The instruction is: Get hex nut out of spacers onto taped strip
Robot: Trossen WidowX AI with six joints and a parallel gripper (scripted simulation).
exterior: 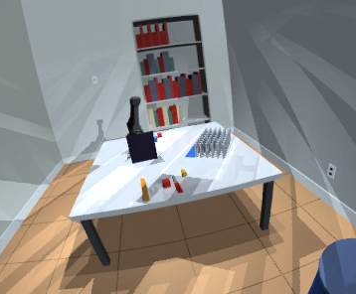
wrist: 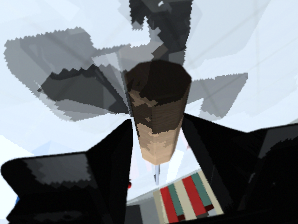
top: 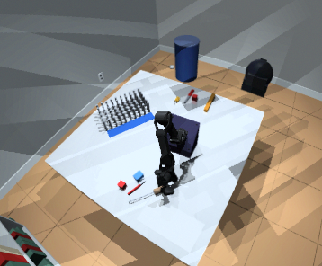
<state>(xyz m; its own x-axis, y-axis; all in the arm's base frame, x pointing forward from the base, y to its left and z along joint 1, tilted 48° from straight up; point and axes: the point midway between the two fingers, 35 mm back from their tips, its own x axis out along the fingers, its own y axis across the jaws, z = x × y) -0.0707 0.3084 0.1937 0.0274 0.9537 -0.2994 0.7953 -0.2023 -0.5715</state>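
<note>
Flanking one tool handle (wrist: 159, 117), pincer (wrist: 159, 150)
</note>
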